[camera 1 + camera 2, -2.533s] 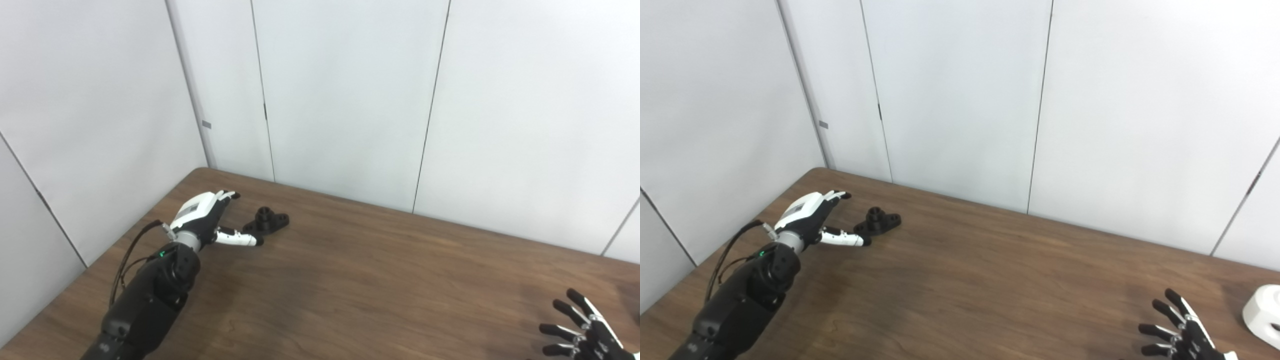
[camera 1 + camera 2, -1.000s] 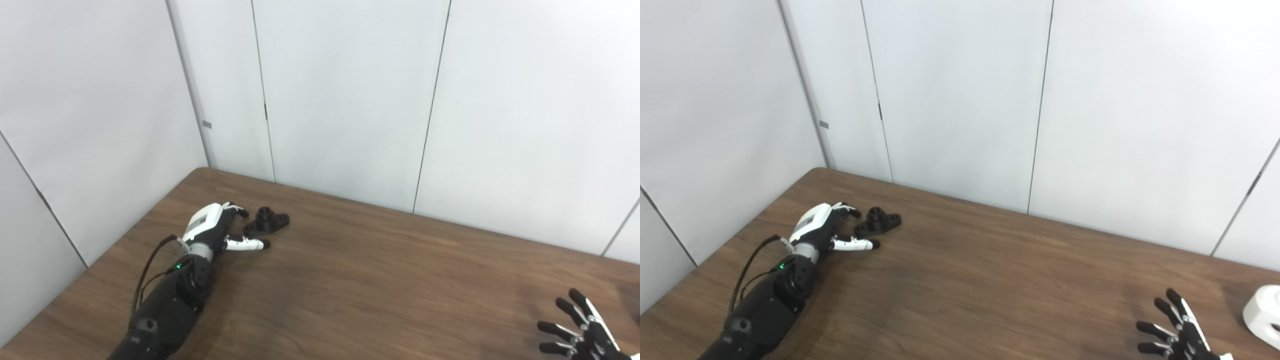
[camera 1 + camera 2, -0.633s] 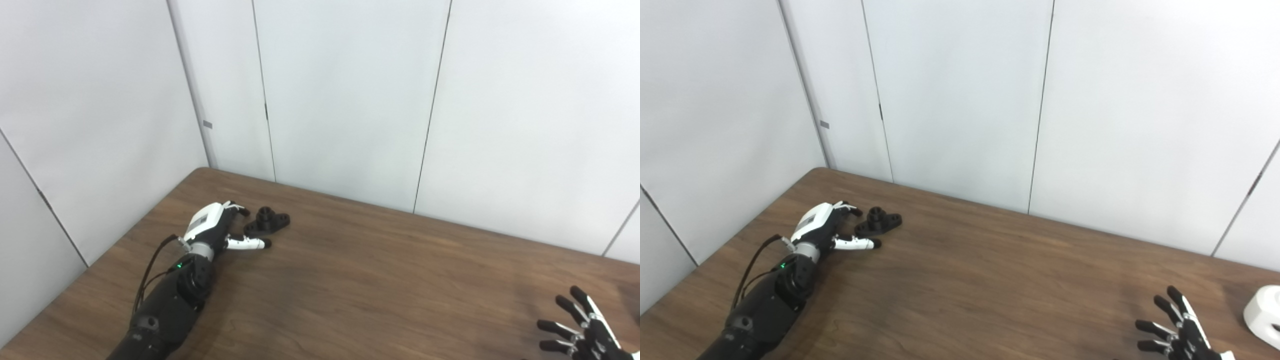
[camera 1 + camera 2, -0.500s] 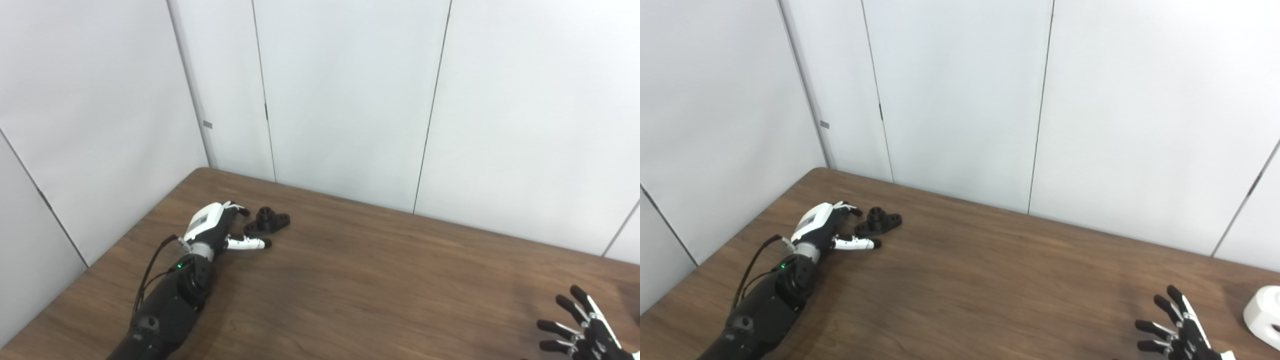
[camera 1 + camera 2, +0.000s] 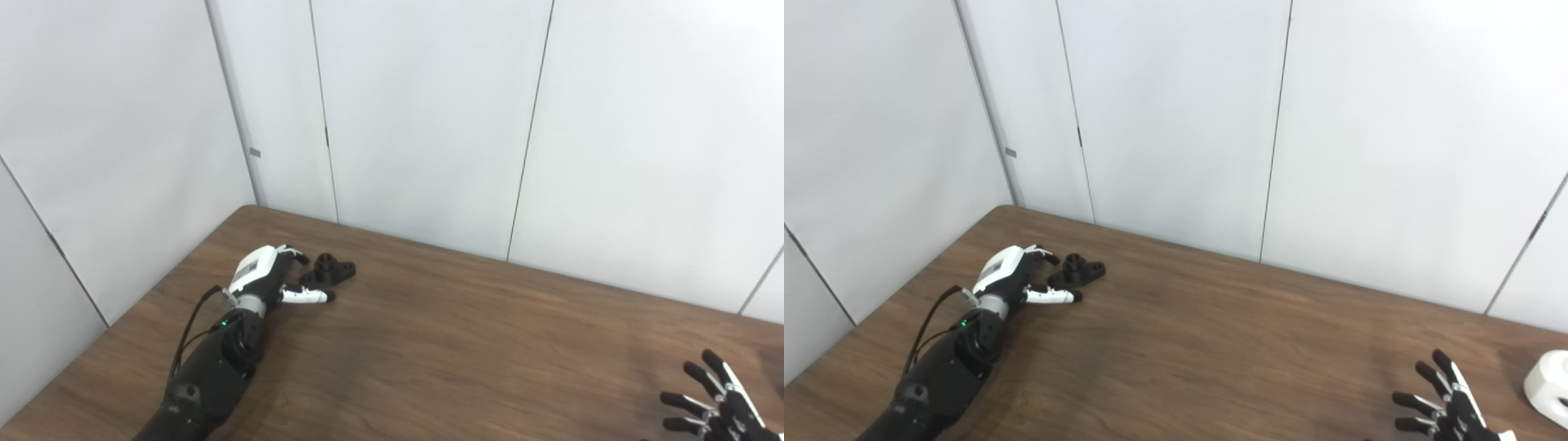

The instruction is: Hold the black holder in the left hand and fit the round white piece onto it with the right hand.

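The black holder [image 5: 328,272], a small flanged piece with a raised hub, lies on the brown table [image 5: 429,343] near its far left corner. My left hand [image 5: 269,280] rests just left of it, open, thumb stretched along the holder's near side and fingers curled toward its far side, nothing gripped. The round white piece [image 5: 1546,387] sits at the table's right edge, seen only in the right eye view and partly cut off. My right hand [image 5: 1445,404] hovers low at the bottom right, open with fingers spread, a short way left of the white piece.
White wall panels [image 5: 429,122] stand close behind the table's far edge and along its left side. The left arm [image 5: 202,380] lies over the table's left part.
My left hand has lowered and crept forward to the holder, its thumb now beside it. The right hand has barely shifted. The holder has stayed in place.
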{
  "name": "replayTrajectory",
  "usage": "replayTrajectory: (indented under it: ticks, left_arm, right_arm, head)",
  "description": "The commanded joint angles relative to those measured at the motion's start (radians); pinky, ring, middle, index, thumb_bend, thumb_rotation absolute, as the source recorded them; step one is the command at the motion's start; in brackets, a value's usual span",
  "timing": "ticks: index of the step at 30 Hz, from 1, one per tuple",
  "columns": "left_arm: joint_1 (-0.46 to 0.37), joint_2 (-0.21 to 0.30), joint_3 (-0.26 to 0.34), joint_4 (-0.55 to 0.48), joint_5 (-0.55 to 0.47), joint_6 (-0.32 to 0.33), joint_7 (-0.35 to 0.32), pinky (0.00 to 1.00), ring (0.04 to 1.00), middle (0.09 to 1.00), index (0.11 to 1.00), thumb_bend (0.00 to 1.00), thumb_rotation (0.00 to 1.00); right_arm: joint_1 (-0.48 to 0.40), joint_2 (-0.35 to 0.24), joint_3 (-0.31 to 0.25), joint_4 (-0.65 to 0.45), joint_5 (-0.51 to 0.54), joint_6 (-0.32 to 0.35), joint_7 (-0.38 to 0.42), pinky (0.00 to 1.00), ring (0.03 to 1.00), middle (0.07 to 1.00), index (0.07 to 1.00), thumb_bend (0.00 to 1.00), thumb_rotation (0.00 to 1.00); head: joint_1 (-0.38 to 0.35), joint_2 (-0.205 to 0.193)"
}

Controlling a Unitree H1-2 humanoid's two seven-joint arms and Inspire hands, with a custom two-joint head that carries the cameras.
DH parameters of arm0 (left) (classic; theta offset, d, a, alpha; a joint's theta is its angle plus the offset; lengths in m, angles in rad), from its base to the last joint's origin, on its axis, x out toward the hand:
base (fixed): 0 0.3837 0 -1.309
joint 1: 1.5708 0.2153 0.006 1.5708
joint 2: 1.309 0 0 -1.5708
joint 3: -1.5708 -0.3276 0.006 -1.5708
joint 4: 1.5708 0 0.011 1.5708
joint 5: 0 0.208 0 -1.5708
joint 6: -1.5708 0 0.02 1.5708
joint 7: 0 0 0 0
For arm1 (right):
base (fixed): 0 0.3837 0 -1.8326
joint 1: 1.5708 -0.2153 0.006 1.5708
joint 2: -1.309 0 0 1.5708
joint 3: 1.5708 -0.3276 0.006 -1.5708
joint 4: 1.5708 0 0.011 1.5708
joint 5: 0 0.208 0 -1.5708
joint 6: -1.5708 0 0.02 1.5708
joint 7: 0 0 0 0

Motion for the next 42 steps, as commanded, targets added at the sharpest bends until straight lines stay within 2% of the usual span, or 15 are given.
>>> replayTrajectory:
  ticks: [1, 10, 12, 14, 17, 23, 28, 33, 39, 42]
  left_arm:
    - [-0.018, -0.010, -0.021, 0.018, -0.007, -0.002, -0.021, 0.94, 0.981, 0.940, 0.752, 0.79, 0.21]
    - [-0.014, -0.014, -0.040, 0.021, -0.002, 0.007, -0.024, 0.93, 0.983, 0.949, 0.758, 0.78, 0.21]
    - [-0.016, -0.011, -0.054, 0.035, 0.015, 0.001, -0.015, 0.93, 0.979, 0.931, 0.703, 0.77, 0.15]
    - [-0.021, -0.007, -0.075, 0.061, 0.042, -0.013, 0.009, 0.96, 0.969, 0.905, 0.554, 0.62, 0.08]
    - [-0.024, 0.002, -0.120, 0.098, 0.086, -0.042, 0.056, 0.99, 0.961, 0.883, 0.493, 0.54, 0.06]
    - [-0.030, 0.004, -0.171, 0.155, 0.121, -0.064, 0.134, 1.00, 0.947, 0.865, 0.483, 0.52, 0.05]
    - [-0.020, 0.001, -0.183, 0.139, 0.125, -0.039, 0.150, 1.00, 0.932, 0.861, 0.483, 0.52, 0.06]
    - [-0.008, -0.001, -0.183, 0.134, 0.120, -0.055, 0.173, 1.00, 0.919, 0.855, 0.484, 0.52, 0.05]
    - [0.028, 0.000, -0.188, 0.074, 0.113, -0.102, 0.191, 1.00, 0.911, 0.850, 0.484, 0.52, 0.05]
    - [0.046, 0.001, -0.201, 0.025, 0.112, -0.122, 0.171, 1.00, 0.921, 0.855, 0.485, 0.52, 0.05]
  right_arm:
    - [-0.018, 0.006, -0.001, -0.040, 0.003, -0.008, -0.004, 0.62, 0.745, 0.918, 0.975, 0.60, 0.00]
    - [-0.016, 0.007, -0.003, -0.060, 0.002, 0.008, -0.004, 0.63, 0.748, 0.920, 0.971, 0.60, 0.00]
    - [-0.016, 0.007, -0.003, -0.064, 0.005, 0.011, -0.002, 0.63, 0.754, 0.922, 0.973, 0.60, 0.00]
    - [-0.018, 0.006, -0.003, -0.065, 0.006, 0.014, -0.001, 0.64, 0.759, 0.926, 0.979, 0.60, 0.00]
    - [-0.019, 0.006, -0.005, -0.069, 0.000, 0.024, -0.005, 0.63, 0.753, 0.923, 0.974, 0.59, 0.00]
    - [-0.025, 0.003, -0.008, -0.065, -0.001, 0.028, -0.006, 0.65, 0.762, 0.926, 0.976, 0.58, 0.00]
    - [-0.027, 0.001, -0.012, -0.068, 0.007, 0.028, -0.002, 0.66, 0.763, 0.928, 0.978, 0.57, 0.00]
    - [-0.029, -0.001, -0.013, -0.065, 0.008, 0.027, 0.000, 0.66, 0.767, 0.931, 0.980, 0.56, 0.00]
    - [-0.032, 0.006, -0.011, -0.061, 0.023, 0.020, 0.004, 0.65, 0.754, 0.927, 0.985, 0.57, 0.00]
    - [-0.036, 0.019, -0.016, -0.059, 0.062, 0.029, 0.007, 0.70, 0.794, 0.936, 0.998, 0.53, 0.00]
  head:
    - [-0.001, 0.002]
    - [-0.011, 0.012]
    - [-0.011, 0.012]
    - [-0.011, 0.012]
    - [-0.008, 0.013]
    - [-0.004, 0.014]
    - [0.000, 0.015]
    - [-0.005, 0.019]
    - [-0.027, 0.025]
    - [-0.050, 0.031]
